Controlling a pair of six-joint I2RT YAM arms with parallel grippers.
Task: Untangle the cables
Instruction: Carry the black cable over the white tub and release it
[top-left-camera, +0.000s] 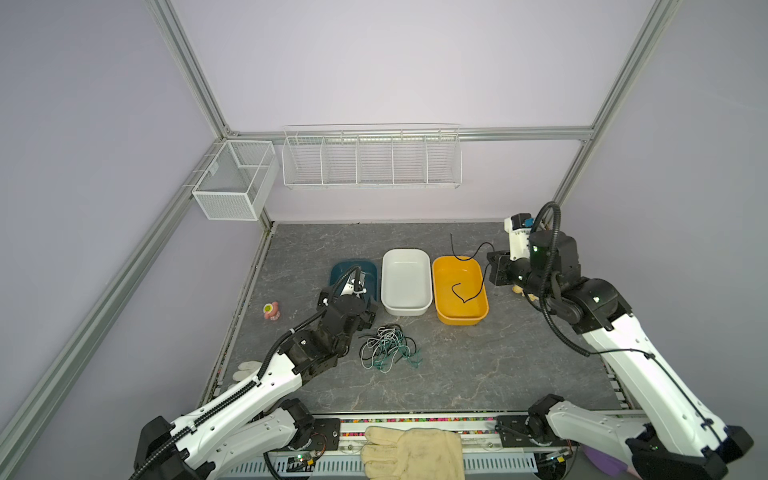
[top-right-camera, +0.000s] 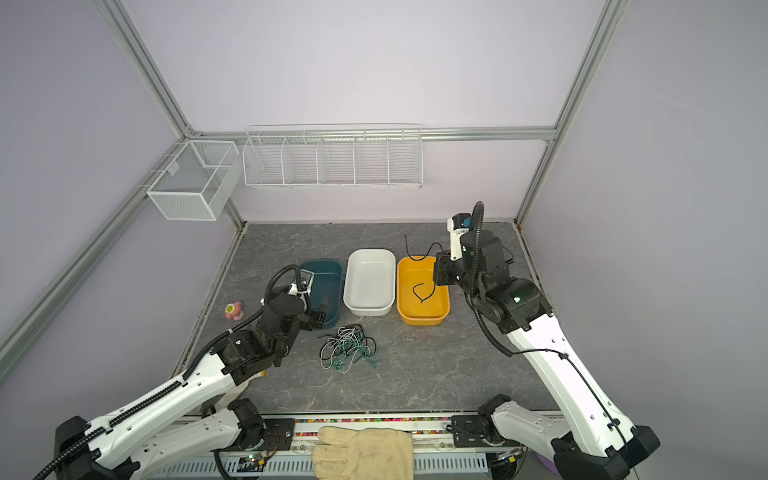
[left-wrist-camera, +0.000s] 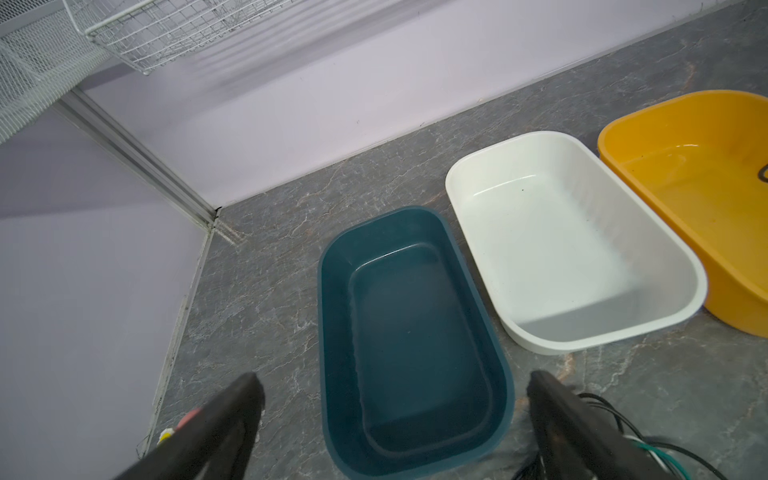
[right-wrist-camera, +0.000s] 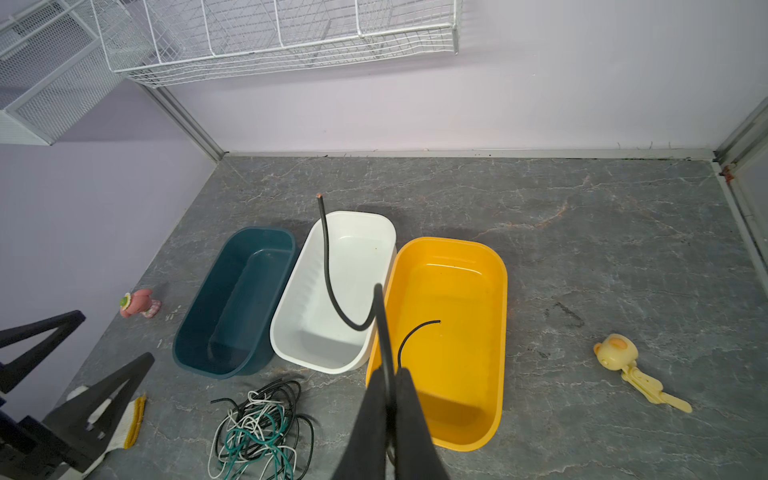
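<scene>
Risk: if let go now, the black cable (right-wrist-camera: 328, 270) could drape over the rim of the yellow tub (right-wrist-camera: 503, 291) instead of dropping in.
Cause: 1 end lies in the tub, but the other arches stiffly past its far rim.
Right pincer (right-wrist-camera: 390, 376): pressed together on the cable's mid-length, over the tub's right edge.
Left pincer (left-wrist-camera: 395, 386): spread, empty, well left of the tub.
Tangle (top-left-camera: 388, 347): black, white and teal cables on the tabletop (top-left-camera: 498, 365), near-left of the tub, just beside the left pincer.

Glossy plastic yellow tub (top-left-camera: 461, 319), matt stone-look tabletop (top-left-camera: 478, 365), metal wire rack (top-left-camera: 374, 182)
</scene>
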